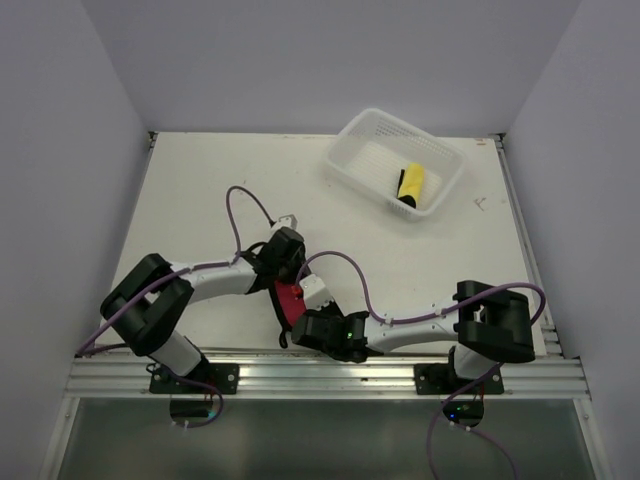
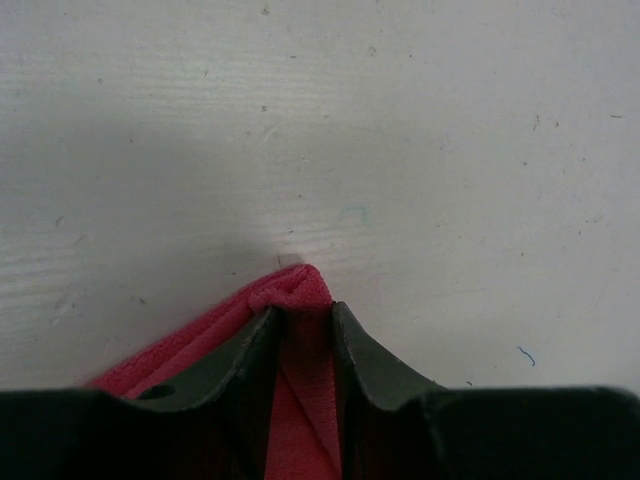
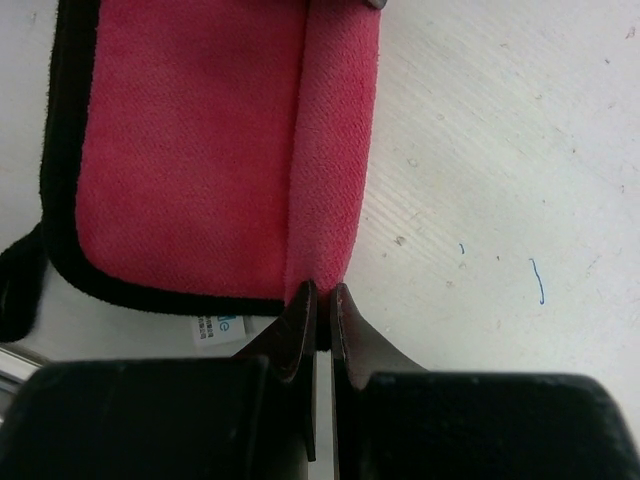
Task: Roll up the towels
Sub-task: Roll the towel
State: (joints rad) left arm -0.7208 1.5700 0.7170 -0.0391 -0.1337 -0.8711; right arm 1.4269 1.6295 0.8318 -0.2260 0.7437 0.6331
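Observation:
A red towel (image 1: 291,301) with a black border lies near the table's front edge, between my two grippers. In the left wrist view my left gripper (image 2: 303,312) has its jaws drawn in on a bunched fold of the red towel (image 2: 297,286), and cloth fills the gap between them. My right gripper (image 3: 322,290) is shut on the near end of a rolled-over strip along the towel's (image 3: 190,150) right side. From above, the left gripper (image 1: 284,280) is at the towel's far end and the right gripper (image 1: 302,322) at its near end.
A white mesh basket (image 1: 345,168) stands at the back right and holds a rolled yellow towel (image 1: 411,184). A white label (image 3: 218,327) sticks out from the red towel's near edge. The aluminium rail (image 1: 320,378) runs along the table's front.

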